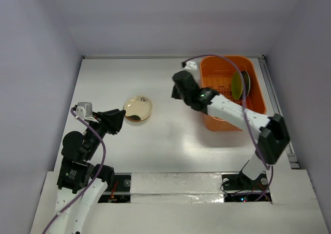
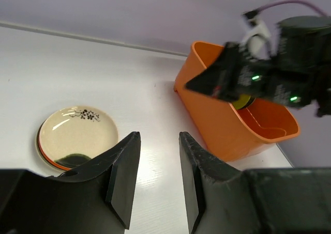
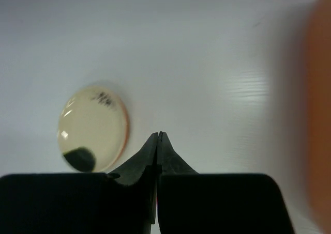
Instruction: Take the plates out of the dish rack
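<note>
Bearing a dark floral mark [image 2: 85,114], cream plate [image 2: 77,138] rests on table [image 2: 77,68].

surface: white table [image 1: 170,141] | on it: plate stack [image 1: 138,108], orange dish rack [image 1: 220,124]

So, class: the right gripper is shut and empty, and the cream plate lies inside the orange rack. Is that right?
Not quite. The right gripper is shut and empty, but the cream plate lies on the table, left of the orange rack and apart from it, not inside. The top external view shows this.
</note>
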{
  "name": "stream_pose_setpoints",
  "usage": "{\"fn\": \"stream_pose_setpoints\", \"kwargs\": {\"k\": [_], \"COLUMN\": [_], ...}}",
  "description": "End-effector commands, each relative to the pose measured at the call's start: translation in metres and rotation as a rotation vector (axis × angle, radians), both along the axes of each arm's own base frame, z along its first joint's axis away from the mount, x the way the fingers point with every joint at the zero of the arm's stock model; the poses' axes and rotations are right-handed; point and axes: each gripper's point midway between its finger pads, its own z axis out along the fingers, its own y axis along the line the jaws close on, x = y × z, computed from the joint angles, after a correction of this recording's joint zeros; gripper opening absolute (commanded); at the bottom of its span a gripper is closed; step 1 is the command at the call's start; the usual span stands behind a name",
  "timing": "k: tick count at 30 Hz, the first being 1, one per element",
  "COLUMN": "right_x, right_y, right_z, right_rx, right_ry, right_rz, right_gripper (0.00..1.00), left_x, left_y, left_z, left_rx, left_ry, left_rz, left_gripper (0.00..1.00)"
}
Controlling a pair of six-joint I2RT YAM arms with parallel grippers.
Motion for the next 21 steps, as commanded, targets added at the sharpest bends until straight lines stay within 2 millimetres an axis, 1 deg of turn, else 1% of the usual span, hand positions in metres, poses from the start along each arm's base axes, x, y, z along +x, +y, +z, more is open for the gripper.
{"fn": "stream_pose_setpoints", "kwargs": {"k": [1, 2, 3, 4, 5, 6, 7, 8, 10, 11, 12, 13, 14, 15, 16, 17, 18, 19, 20, 21], "right_x": [0.014, 0.014, 0.01, 0.013, 0.009, 0.008, 0.01, 0.009, 0.014, 0.015, 0.018, 0.023, 0.025, 0.028, 0.031, 0.033, 0.036, 0.037, 0.04, 0.041], "right_y": [-0.122, -0.153, -0.178, -0.216, -0.24, -0.271, -0.27, -0.293, -0.312, -0.324, -0.33, -0.333, -0.336, -0.335, -0.341, -0.34, -0.347, -0.352, -0.351, -0.351], "right_z": [0.03, 0.034, 0.047, 0.041, 0.041, 0.043, 0.046, 0.045, 0.037, 0.043, 0.043, 0.034, 0.035, 0.032, 0.03, 0.016, 0.018, 0.015, 0.007, 0.004], "right_rx": [-0.187, -0.233, -0.238, -0.277, -0.326, -0.365, -0.36, -0.4, -0.463, -0.489, -0.512, -0.545, -0.559, -0.573, -0.587, -0.625, -0.632, -0.649, -0.671, -0.682], "right_ry": [-0.083, -0.086, -0.104, -0.082, -0.068, -0.05, -0.056, -0.03, 0.019, 0.046, 0.057, 0.086, 0.105, 0.118, 0.131, 0.179, 0.187, 0.202, 0.225, 0.235], "right_rz": [-0.269, -0.344, -0.389, -0.471, -0.519, -0.572, -0.574, -0.614, -0.637, -0.663, -0.673, -0.671, -0.664, -0.652, -0.657, -0.637, -0.656, -0.666, -0.643, -0.638], "right_gripper": [0.0, 0.0, 0.0, 0.0, 0.01, 0.08, 0.11, 0.16, 0.3, 0.31, 0.34, 0.37, 0.38, 0.38, 0.42, 0.43, 0.43, 0.43, 0.43, 0.43], "left_x": [-0.003, -0.003, -0.004, -0.005, -0.005, -0.006, -0.007, -0.008, -0.01, -0.011, -0.013, -0.014, -0.014, -0.014, -0.016, -0.016, -0.018, -0.017, -0.017, -0.017], "left_y": [-0.002, -0.002, -0.002, -0.002, -0.002, -0.001, -0.003, -0.003, -0.005, -0.005, -0.006, -0.007, -0.006, -0.006, -0.007, -0.007, -0.009, -0.007, -0.007, -0.006], "left_z": [0.012, 0.012, 0.013, 0.014, 0.014, 0.015, 0.015, 0.016, 0.017, 0.017, 0.018, 0.019, 0.019, 0.019, 0.02, 0.02, 0.02, 0.02, 0.021, 0.021], "left_rx": [-0.013, -0.013, -0.014, -0.016, -0.017, -0.021, -0.02, -0.022, -0.024, -0.025, -0.028, -0.029, -0.028, -0.029, -0.032, -0.03, -0.033, -0.034, -0.034, -0.036], "left_ry": [-0.051, -0.051, -0.059, -0.061, -0.061, -0.067, -0.069, -0.072, -0.076, -0.079, -0.081, -0.082, -0.084, -0.086, -0.088, -0.088, -0.089, -0.09, -0.09, -0.089], "left_rz": [-0.015, -0.017, -0.018, -0.017, -0.017, -0.017, -0.027, -0.028, -0.037, -0.037, -0.045, -0.051, -0.046, -0.046, -0.055, -0.055, -0.063, -0.056, -0.052, -0.05], "left_gripper": [0.33, 0.33, 0.33, 0.33, 0.33, 0.33, 0.33, 0.33, 0.33, 0.33, 0.33, 0.33, 0.33, 0.33, 0.33, 0.33, 0.33, 0.33, 0.34, 0.34]}}
